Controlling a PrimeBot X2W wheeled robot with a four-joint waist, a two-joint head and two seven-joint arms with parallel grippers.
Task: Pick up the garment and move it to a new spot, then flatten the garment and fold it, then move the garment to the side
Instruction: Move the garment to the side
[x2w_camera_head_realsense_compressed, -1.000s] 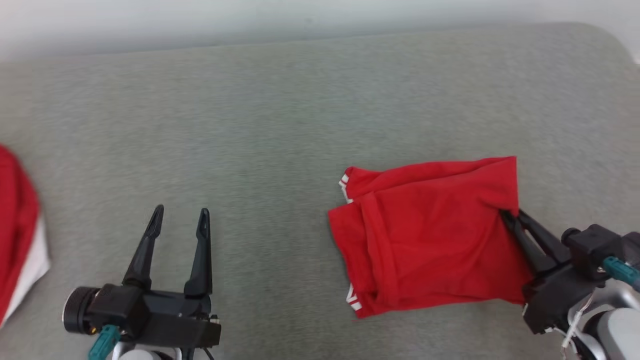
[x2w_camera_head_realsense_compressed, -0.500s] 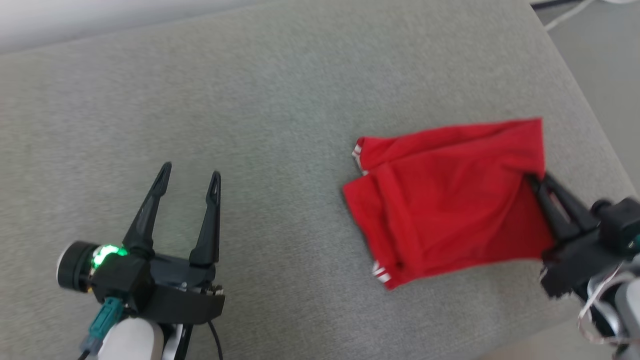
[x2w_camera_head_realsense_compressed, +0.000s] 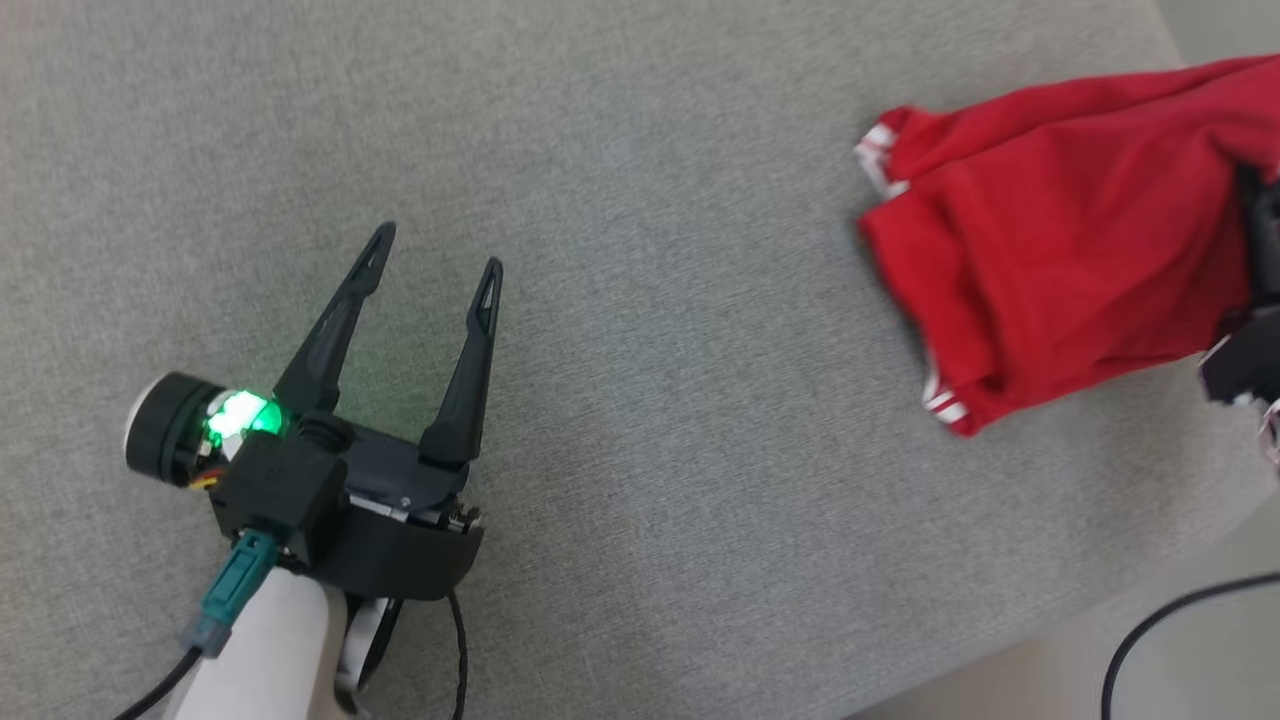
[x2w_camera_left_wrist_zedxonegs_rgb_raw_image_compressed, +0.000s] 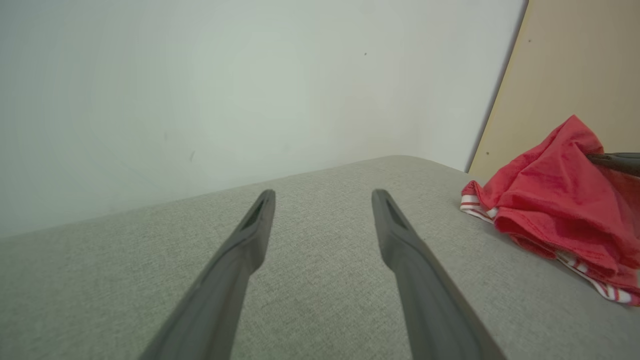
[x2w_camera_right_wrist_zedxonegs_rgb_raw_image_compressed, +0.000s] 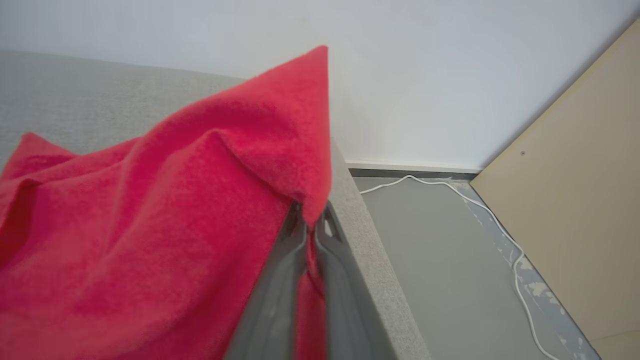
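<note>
Starting nearest the head camera and working outward.

1. Item: left gripper (x2w_camera_head_realsense_compressed: 438, 248), lower left. Its pale forearm (x2w_camera_head_realsense_compressed: 270, 650) is cut by the bottom edge, and a green light (x2w_camera_head_realsense_compressed: 240, 415) glows on the wrist housing. The two fingers are spread wide and hold nothing; they stand over bare grey upholstered surface (x2w_camera_head_realsense_compressed: 640, 180), well apart from the cloth.

2. Item: black cable (x2w_camera_head_realsense_compressed: 1150, 640), lower right corner, both ends out of frame.

3. Item: right gripper (x2w_camera_right_wrist_zedxonegs_rgb_raw_image_compressed: 311, 216). The head view gives just dark fragments at the right edge, the body cut off and the tips buried in cloth. In the right wrist view its fingers are pressed together, pinching a fold of the garment (x2w_camera_head_realsense_compressed: 1060, 270), whose corner peaks above the tips.

4. Item: the garment itself, red with white-striped hems. It lies crumpled in loose layers at the right end of the upholstered surface, close to its edge. The right portion runs out of the head view. In the left wrist view the lower folds rest on the surface and the upper part rises toward the pinching fingers.

5. Beyond: grey floor (x2w_camera_right_wrist_zedxonegs_rgb_raw_image_compressed: 440, 270), white cable (x2w_camera_right_wrist_zedxonegs_rgb_raw_image_compressed: 500, 227) trailing across it, pale wall (x2w_camera_right_wrist_zedxonegs_rgb_raw_image_compressed: 425, 75), tan board (x2w_camera_right_wrist_zedxonegs_rgb_raw_image_compressed: 575, 175) leaning at the right.
</note>
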